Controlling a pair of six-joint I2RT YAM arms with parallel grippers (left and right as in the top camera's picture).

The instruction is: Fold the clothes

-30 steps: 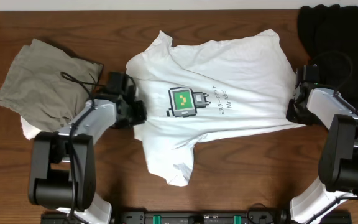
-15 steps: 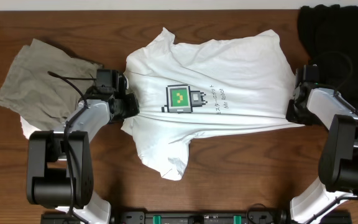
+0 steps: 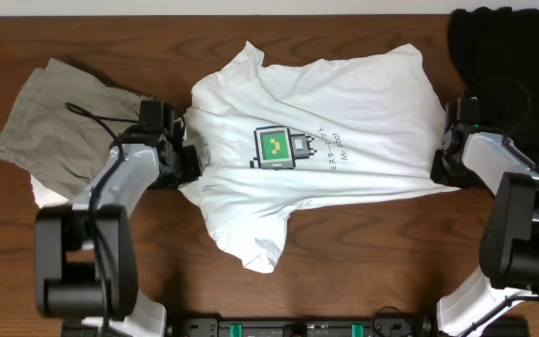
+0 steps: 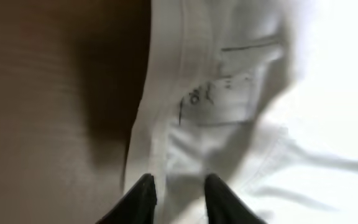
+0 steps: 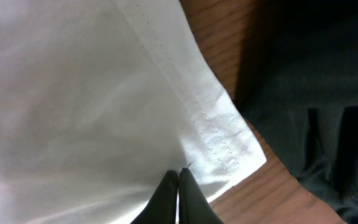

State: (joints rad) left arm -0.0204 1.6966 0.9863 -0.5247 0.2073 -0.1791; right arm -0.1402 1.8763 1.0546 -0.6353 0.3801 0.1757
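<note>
- Dealing with a white T-shirt (image 3: 344, 122), spread face up mid-table (image 3: 344, 281) with its print (image 3: 274, 148) showing. Collar to the left, hem to the right, one sleeve trailing toward the near edge.
- Likely to handle as light, limp and floppy. No stiffness, bound to sag and wrinkle wherever unsupported, more apt to drag than slide on the wood. Nothing fragile about it.
- Best taken at hem, seam or collar band, where doubled cloth gives a firmer pinch. Better held at two points well apart, to stay taut.
- At the right gripper (image 5: 178, 179): clamped tight on the hemmed corner at the T-shirt's right edge.
- At the left gripper (image 4: 179, 190): a narrow gap, tips astride the collar band. Cannot tell whether pinching or slack.
- Against a second ago: left gripper now further left and a little farther up the table, collar edge drawn along with it, trailing sleeve shifted left. Print about where it was, right gripper unmoved.
- Beyond: a khaki garment (image 3: 59, 126) just left of the left gripper, a black garment (image 3: 494, 42) at the far right corner.
</note>
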